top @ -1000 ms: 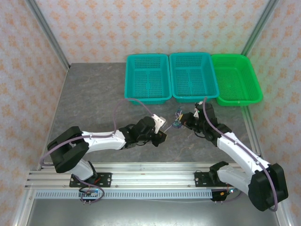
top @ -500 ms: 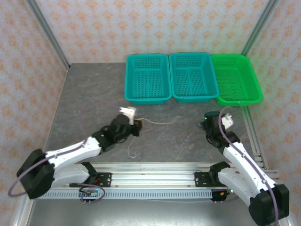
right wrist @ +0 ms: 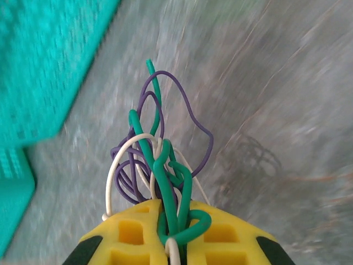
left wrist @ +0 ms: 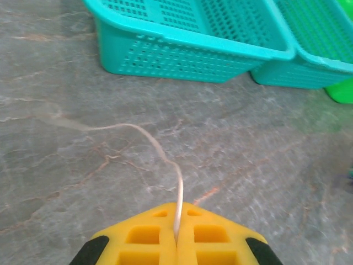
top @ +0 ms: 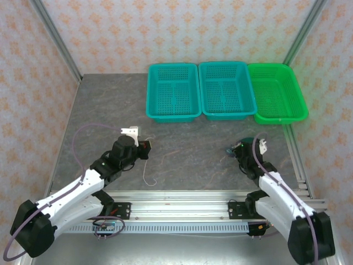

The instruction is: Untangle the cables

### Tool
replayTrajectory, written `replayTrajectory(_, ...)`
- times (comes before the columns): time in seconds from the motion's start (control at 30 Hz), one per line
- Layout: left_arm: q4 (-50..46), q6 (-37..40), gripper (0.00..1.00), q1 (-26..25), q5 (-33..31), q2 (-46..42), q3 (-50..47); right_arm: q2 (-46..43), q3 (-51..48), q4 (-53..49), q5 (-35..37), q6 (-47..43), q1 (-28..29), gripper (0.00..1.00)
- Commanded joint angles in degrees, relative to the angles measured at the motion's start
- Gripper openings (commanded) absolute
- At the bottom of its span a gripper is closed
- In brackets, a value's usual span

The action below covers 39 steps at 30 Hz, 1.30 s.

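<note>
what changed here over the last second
The left tool pulled away leftward, shut on one whitish cable drawn free of the tangle. The right tool backed off rightward, shut on the remaining cable bundle. The three baskets stayed put.

The left gripper [left wrist: 177, 221] is yellow with black outer corners. Ahead of it a whitish cable [left wrist: 157, 146] crosses the grey table [left wrist: 265, 182], which is veined in rust and white. Further ahead stand teal baskets [left wrist: 165, 52] and a bright green basket [top: 298, 102]. The cable bundle [right wrist: 159, 168] at the yellow right gripper [right wrist: 168, 221] mixes teal-green, purple and whitish strands. The walls [top: 110, 33] are cream-pink with an orange floral print.
</note>
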Motion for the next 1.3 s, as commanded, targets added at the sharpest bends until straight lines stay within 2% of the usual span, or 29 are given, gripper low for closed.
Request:
replayTrajectory(0.0,-2.1,2.4,0.0,0.1,4.1,-2.9,5.8,5.6,1.6,8.4,-10.4,-5.6,2.4,0.02)
replayTrajectory(0.1,-4.3,3.6,0.0,0.1,2.4,-3.5,12.0,12.7,4.9,7.2,-11.8,-9.1,6.7,0.02)
replayTrajectory(0.2,-6.2,6.1,0.0,0.2,-0.7,0.0,20.6,20.6,8.4,6.6,-13.6,-10.1,10.4,0.01)
replayTrajectory(0.3,-6.9,10.3,0.0,0.2,-3.1,7.0,31.1,27.7,12.1,6.3,-16.3,-10.1,12.5,0.01)
replayTrajectory(0.43,-11.7,15.3,0.0,1.4,-5.3,20.3,49.2,32.8,15.4,6.5,-17.2,-9.9,14.7,0.0)
replayTrajectory(0.67,-8.4,12.8,0.0,8.8,-0.2,43.0,70.3,29.8,13.9,9.9,-16.4,-6.3,15.8,0.0)
replayTrajectory(0.9,-13.0,11.1,0.0,10.8,5.4,65.9,87.8,21.6,10.1,9.0,-13.1,-4.9,16.1,0.0)
replayTrajectory(0.93,-14.3,10.6,0.04,10.8,5.0,68.1,89.4,20.7,9.7,8.7,-12.9,-4.8,16.1,0.0)
replayTrajectory(1.0,-16.3,10.2,0.27,11.0,3.4,71.5,91.7,18.9,9.2,7.2,-12.5,-5.0,16.1,0.0)
replayTrajectory(1.1,-16.3,9.4,0.54,11.2,3.3,71.4,91.0,16.1,9.0,4.9,-11.6,-5.4,16.1,0.0)
replayTrajectory(1.17,-14.6,9.2,0.63,11.2,3.8,68.4,88.5,14.6,8.6,4.3,-10.9,-5.6,16.1,0.0)
replayTrajectory(1.27,-10.6,8.4,0.67,11.2,5.4,60.4,81.1,13.6,8.2,6.2,-11.8,-6.7,16.1,0.0)
